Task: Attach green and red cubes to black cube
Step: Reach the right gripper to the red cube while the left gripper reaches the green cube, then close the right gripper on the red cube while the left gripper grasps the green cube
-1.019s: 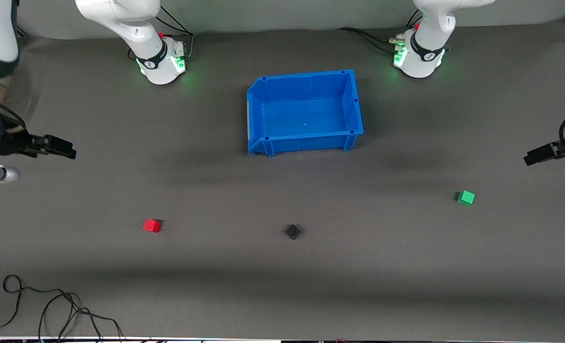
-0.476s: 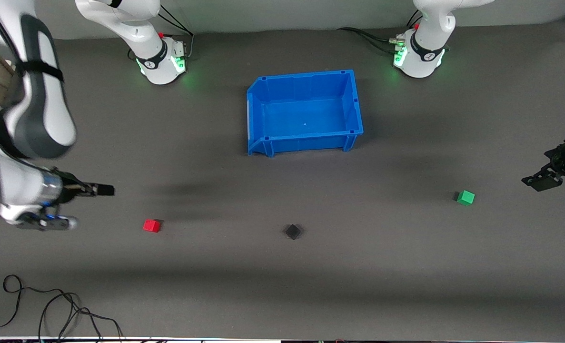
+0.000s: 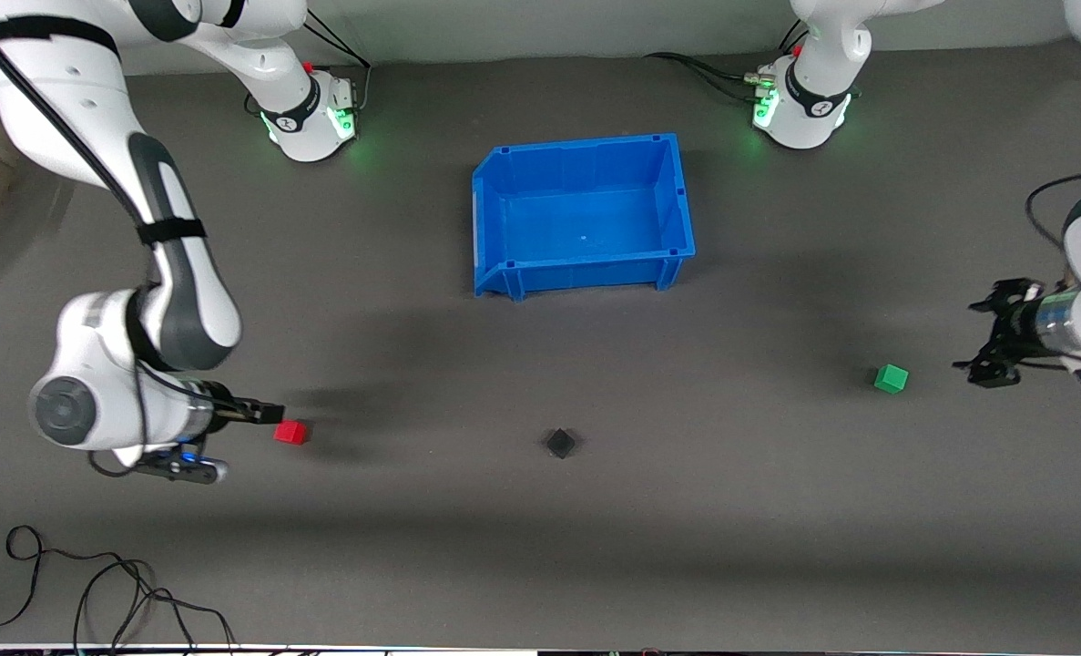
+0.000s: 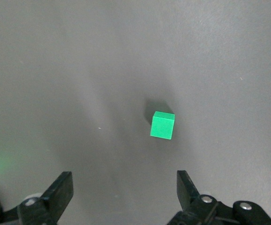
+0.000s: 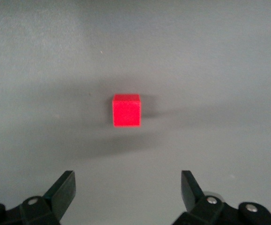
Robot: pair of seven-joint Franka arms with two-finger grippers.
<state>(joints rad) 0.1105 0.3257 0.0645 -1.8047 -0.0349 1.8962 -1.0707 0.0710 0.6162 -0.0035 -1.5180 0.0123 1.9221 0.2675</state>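
Though seemingly matte, black cube (image 3: 560, 444) sits flat.

A red cube (image 3: 290, 432), a matte black cube (image 3: 560, 444), a green cube (image 3: 891, 378), a bright blue bin (image 3: 494, 228), a dark grey table (image 3: 777, 510).

right gripper (image 3: 271, 415) now beside red cube (image 3: 290, 432), left gripper (image 3: 984, 351) nearer green cube (image 3: 891, 378)
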